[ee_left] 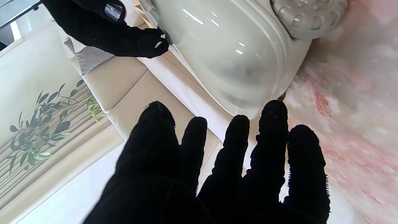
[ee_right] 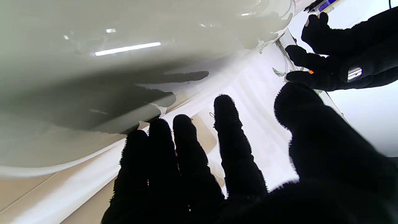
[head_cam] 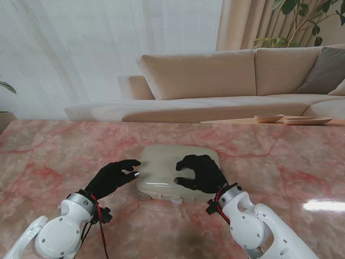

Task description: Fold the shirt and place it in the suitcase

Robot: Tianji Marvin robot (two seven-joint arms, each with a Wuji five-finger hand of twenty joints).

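Observation:
A small pale grey-green hard-shell suitcase (head_cam: 167, 167) lies flat and closed on the pink marble table (head_cam: 48, 156), straight ahead of me. My left hand (head_cam: 112, 176), in a black glove, hovers at its left edge with fingers spread, holding nothing. My right hand (head_cam: 201, 172) is over the suitcase's right near corner, fingers apart and curled slightly. The left wrist view shows the suitcase shell (ee_left: 230, 59), a wheel (ee_left: 307, 15) and the right hand (ee_left: 108, 31). The right wrist view shows the glossy lid (ee_right: 108, 62) and the left hand (ee_right: 339, 56). No shirt is visible.
A beige sofa (head_cam: 215, 75) stands beyond the table's far edge, with a low wooden table and shallow dishes (head_cam: 291, 118) at the far right. White curtains and a plant (head_cam: 302, 21) fill the background. Bare marble surrounds the suitcase.

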